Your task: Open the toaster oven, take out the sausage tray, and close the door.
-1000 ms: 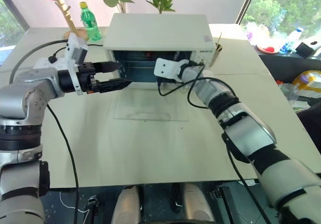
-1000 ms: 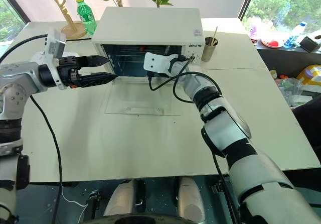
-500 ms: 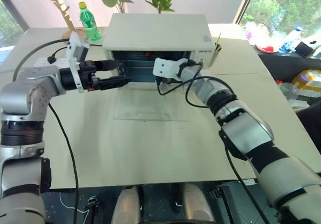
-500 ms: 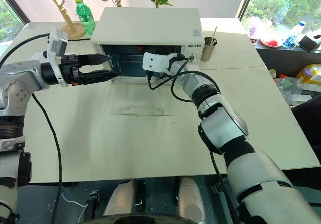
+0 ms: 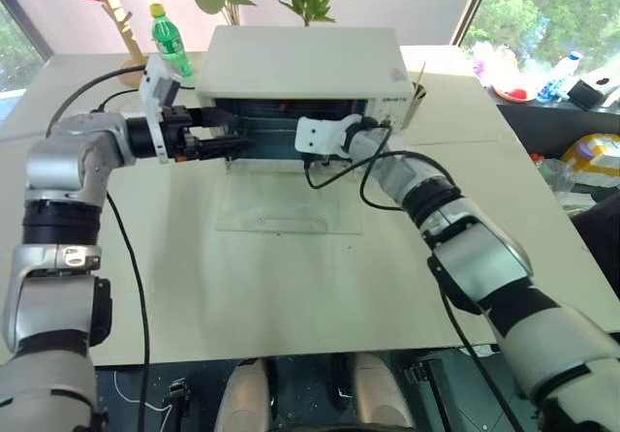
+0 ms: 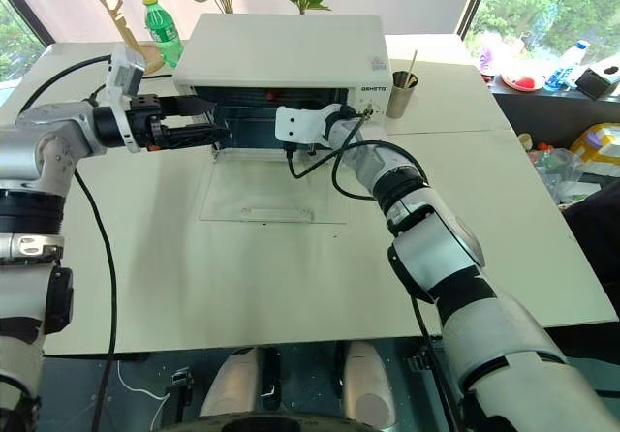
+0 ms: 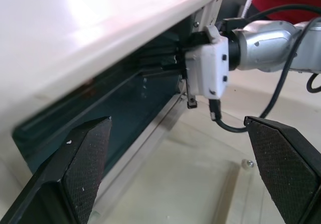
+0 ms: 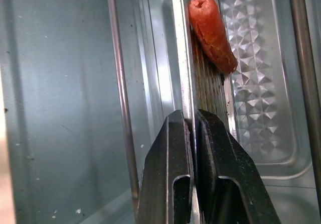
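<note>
Sausage tray [image 8: 251, 83] sits inside the toaster oven [image 5: 300, 59], its rim pinched by the right gripper [image 8: 193, 121] for pulling; left gripper [image 5: 225, 132] waits spread at the oven's mouth.

You see the white toaster oven [image 5: 302, 59], door [image 5: 291, 202] flat open; silver sausage tray [image 8: 251, 83] inside, red sausage [image 8: 212, 30] on it.

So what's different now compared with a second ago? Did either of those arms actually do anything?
The left end effector, fingers spread open, moved in toward the left side of the toaster oven opening. The right end effector closed on the rim of the sausage tray inside the oven. The door stayed flat open on the table, and the tray has not come out.
</note>
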`<action>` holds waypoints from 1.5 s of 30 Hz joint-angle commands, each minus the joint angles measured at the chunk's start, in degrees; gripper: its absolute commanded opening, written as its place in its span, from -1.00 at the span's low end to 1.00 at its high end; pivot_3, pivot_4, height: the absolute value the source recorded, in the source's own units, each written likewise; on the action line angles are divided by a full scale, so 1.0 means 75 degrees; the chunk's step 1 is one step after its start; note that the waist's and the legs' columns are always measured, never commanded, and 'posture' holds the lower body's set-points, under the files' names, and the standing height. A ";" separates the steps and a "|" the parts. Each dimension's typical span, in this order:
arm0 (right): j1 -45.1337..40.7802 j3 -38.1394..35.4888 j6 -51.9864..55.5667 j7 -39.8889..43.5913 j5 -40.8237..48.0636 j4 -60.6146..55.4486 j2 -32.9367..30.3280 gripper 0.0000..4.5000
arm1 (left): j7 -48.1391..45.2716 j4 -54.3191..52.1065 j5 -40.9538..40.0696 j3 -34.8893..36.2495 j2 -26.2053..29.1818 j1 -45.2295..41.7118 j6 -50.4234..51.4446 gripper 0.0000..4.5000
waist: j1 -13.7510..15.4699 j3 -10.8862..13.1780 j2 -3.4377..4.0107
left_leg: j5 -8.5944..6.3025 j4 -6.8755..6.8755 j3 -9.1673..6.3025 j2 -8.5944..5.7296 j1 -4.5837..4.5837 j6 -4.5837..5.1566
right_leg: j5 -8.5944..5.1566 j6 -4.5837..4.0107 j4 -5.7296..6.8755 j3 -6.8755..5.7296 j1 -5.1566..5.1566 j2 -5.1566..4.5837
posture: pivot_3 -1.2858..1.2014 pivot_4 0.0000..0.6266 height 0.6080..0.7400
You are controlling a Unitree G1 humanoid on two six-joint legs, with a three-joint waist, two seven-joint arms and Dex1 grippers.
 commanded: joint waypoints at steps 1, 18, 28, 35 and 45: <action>0.0477 -0.0257 0.0186 0.0362 0.0253 -0.1473 0.0024 -0.99 | -0.0227 0.0604 0.0312 -0.0044 -0.0067 -0.0509 -0.0487 1.00 | -0.0006 0.0000 0.0000 | 0.0000 0.0000 0.0001 0.0000 0.0000 0.0000 | 0.0000 0.0000 0.0001 0.0000 0.0000 0.0000 | 0.03 -0.52 0.73; 0.3573 -0.0728 0.1574 0.1844 -0.0162 -0.7338 -0.1328 -0.99 | -0.0666 0.1959 0.0957 -0.0047 -0.0443 -0.1153 -0.1226 1.00 | 0.0033 0.0001 -0.0003 | -0.0014 0.0007 -0.0001 0.0001 0.0004 0.0024 | -0.0001 0.0001 0.0015 -0.0001 -0.0003 0.0003 | 0.03 -0.52 0.73; 0.5108 -0.1391 0.0659 0.2249 0.0250 -0.9266 -0.2468 -0.99 | -0.0810 0.1508 0.0861 0.0092 -0.0272 -0.0841 -0.0835 1.00 | 0.0066 0.0005 -0.0010 | -0.0014 0.0014 -0.0003 -0.0006 0.0002 0.0024 | -0.0003 0.0003 -0.0005 0.0000 -0.0002 -0.0003 | 0.03 -0.52 0.73; 0.5584 -0.1850 -0.0572 0.2269 0.0681 -0.9495 -0.3275 -0.99 | -0.1252 -0.1070 -0.0627 0.0834 0.0860 0.0545 0.1917 1.00 | 0.0032 0.0011 -0.0013 | -0.0014 0.0009 -0.0006 -0.0001 0.0003 0.0025 | -0.0005 0.0004 -0.0005 0.0001 -0.0004 -0.0001 | 0.03 -0.52 0.73; 0.5949 -0.2001 -0.2154 0.2341 0.1227 -0.9156 -0.3649 -0.99 | 0.0606 -0.3330 -0.2711 0.2808 0.1186 0.2641 0.5554 1.00 | 0.0070 0.0012 -0.0020 | -0.0014 0.0014 -0.0014 -0.0006 0.0007 0.0023 | -0.0008 0.0006 -0.0009 0.0001 0.0006 -0.0011 | 0.03 -0.52 0.73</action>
